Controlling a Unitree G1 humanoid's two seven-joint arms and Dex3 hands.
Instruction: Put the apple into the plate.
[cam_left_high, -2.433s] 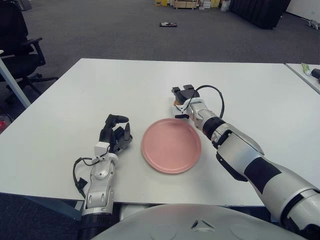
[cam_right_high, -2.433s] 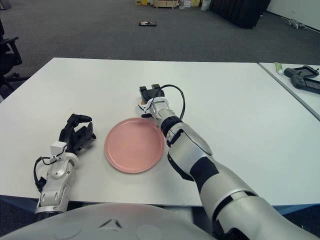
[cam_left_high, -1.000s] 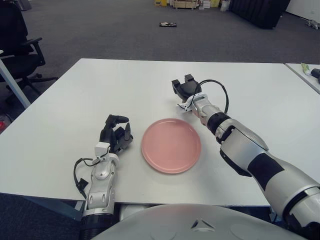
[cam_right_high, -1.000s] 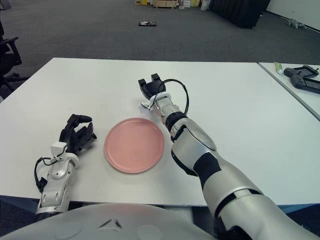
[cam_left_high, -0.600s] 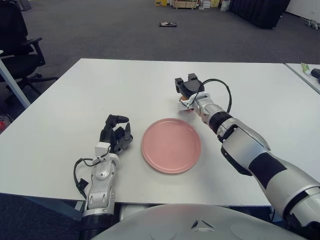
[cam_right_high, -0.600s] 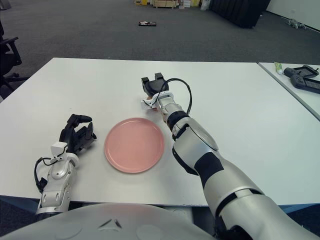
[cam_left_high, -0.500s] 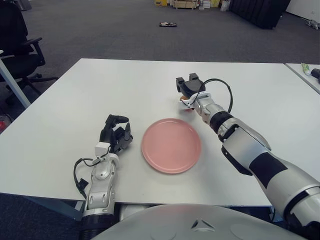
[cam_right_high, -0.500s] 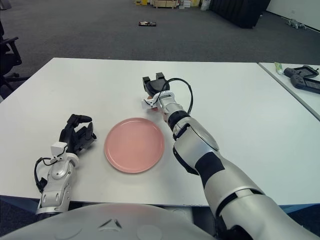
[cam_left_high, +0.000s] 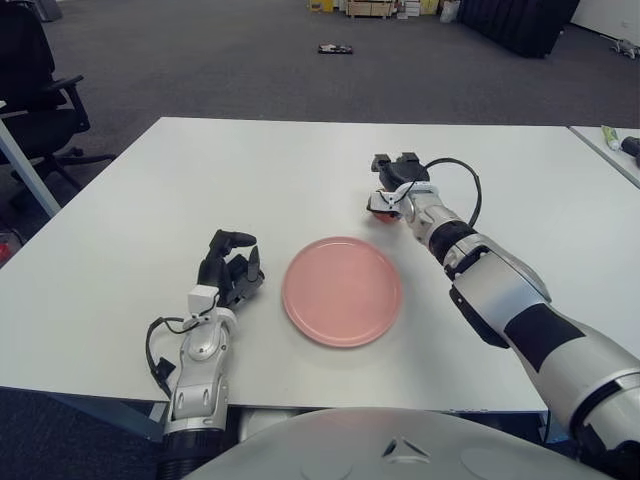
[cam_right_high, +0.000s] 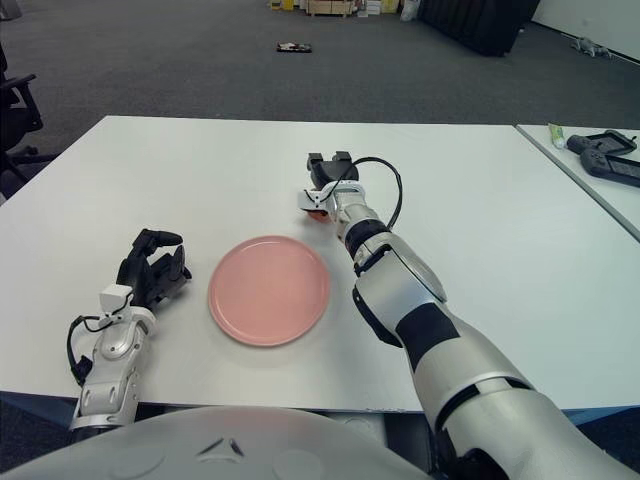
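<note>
We find the right hand (cam_left_high: 392, 185) with its wrist over the apple (cam_left_high: 381, 210) on the white table (cam_left_high: 150, 190) just beyond the pink plate (cam_left_high: 342, 291); whether the grip is closed, we cannot tell. We judge the fruit firm, smooth and liable to roll (mostly hidden here), best held across its widest part, while the left hand (cam_left_high: 231, 270) shows left of the plate, fingers curled on nothing.

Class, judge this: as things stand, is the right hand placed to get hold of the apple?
No: the right wrist is over the apple, the fingers beyond it.
</note>
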